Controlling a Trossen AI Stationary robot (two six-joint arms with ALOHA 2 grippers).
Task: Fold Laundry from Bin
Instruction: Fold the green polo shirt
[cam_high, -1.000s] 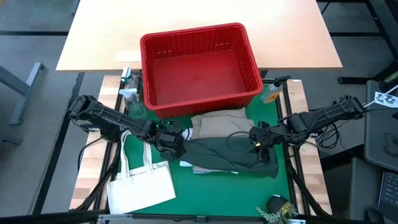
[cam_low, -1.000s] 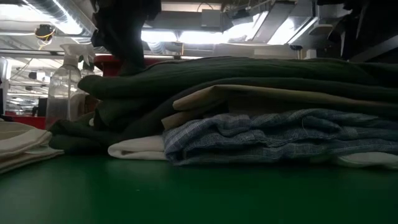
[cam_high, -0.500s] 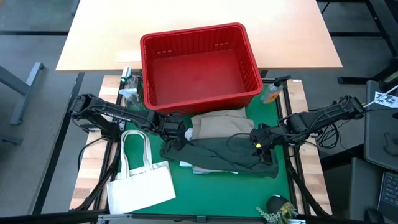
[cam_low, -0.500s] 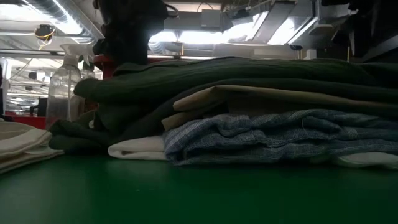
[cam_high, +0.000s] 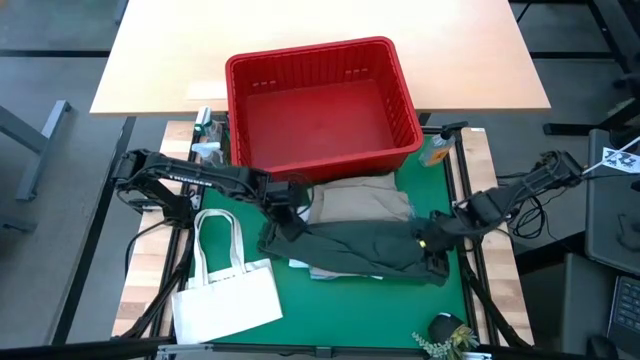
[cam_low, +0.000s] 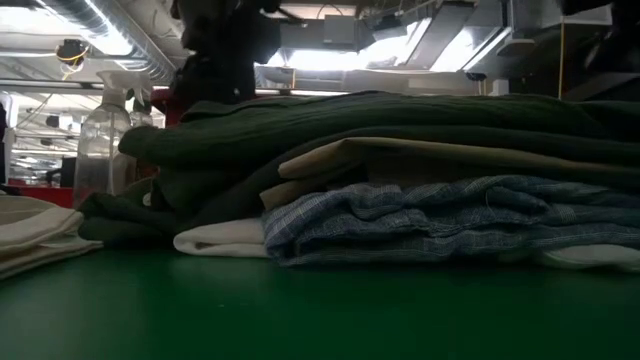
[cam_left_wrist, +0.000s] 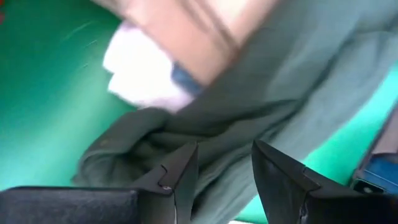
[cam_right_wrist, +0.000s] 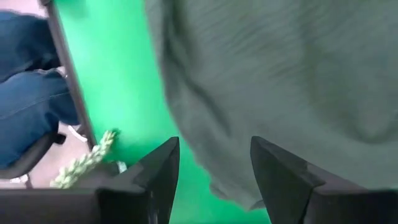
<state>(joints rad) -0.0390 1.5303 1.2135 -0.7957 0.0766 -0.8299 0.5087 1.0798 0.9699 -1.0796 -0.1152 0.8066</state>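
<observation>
- Hovering over the left end of the dark green garment (cam_high: 365, 245), the left gripper (cam_high: 283, 205) is seen with its fingers (cam_left_wrist: 180, 177) parted and nothing between them; green cloth lies just beyond the tips in the left wrist view.
- The right gripper (cam_high: 432, 250) is placed at the right end of the same garment, near the right edge of the green mat (cam_high: 350, 310); its fingers (cam_right_wrist: 158, 171) are spread apart above the cloth, with no fold caught between them.
- The laundry is stacked in the middle of the mat: the dark green garment lies on top, a beige piece (cam_low: 400, 155) under it, a blue-and-white striped piece (cam_low: 420, 225) lower, and a white piece (cam_low: 220, 238) at the bottom.
- The red bin (cam_high: 320, 110) stands at the mat's far edge, just behind the stack, and no cloth is seen inside it.
- A white tote bag (cam_high: 225, 295) lies flat at the mat's near left corner.
- A spray bottle (cam_low: 100, 135) stands by the far left corner, beside the bin.
- Blue-trousered legs of a person (cam_right_wrist: 28, 106) are visible beyond the mat in the right wrist view.
</observation>
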